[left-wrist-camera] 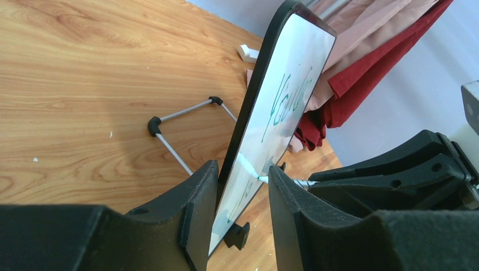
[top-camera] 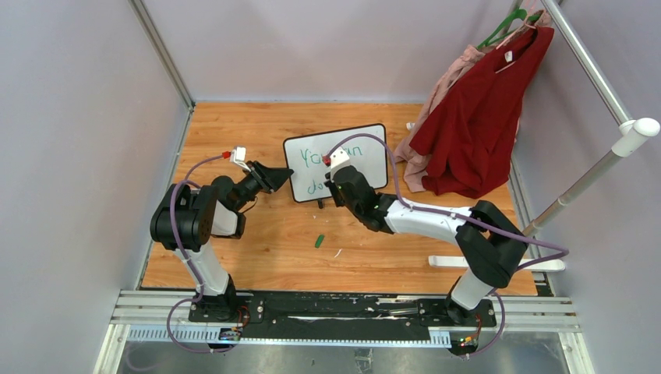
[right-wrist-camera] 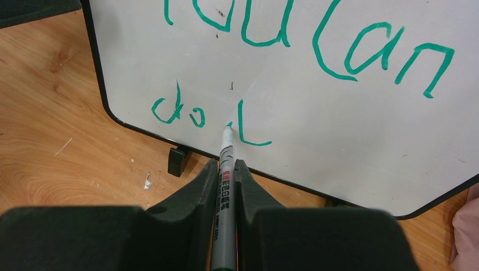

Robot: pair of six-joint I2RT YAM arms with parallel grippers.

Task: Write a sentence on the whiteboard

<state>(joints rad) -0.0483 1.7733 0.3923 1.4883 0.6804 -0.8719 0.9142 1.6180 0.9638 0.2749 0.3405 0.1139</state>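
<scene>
At 12 o'clock of the right gripper [right-wrist-camera: 226, 165], jaws pinching the marker [right-wrist-camera: 225, 192], the whiteboard [right-wrist-camera: 339, 130] may tip under writing pressure, skewing the sentence [right-wrist-camera: 316, 51]: left gripper [left-wrist-camera: 240, 169] straddles its 9 o'clock edge, clamp unclear.

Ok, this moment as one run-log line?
left fingers around whiteboard, grip unclear | right fingers shut on marker, tip at lower line | sentence: You Can do, unfinished

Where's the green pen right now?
In the right wrist view, the pen is pinched in the right pincer, its tip against the whiteboard, lower left, just right of the green "do".
</scene>
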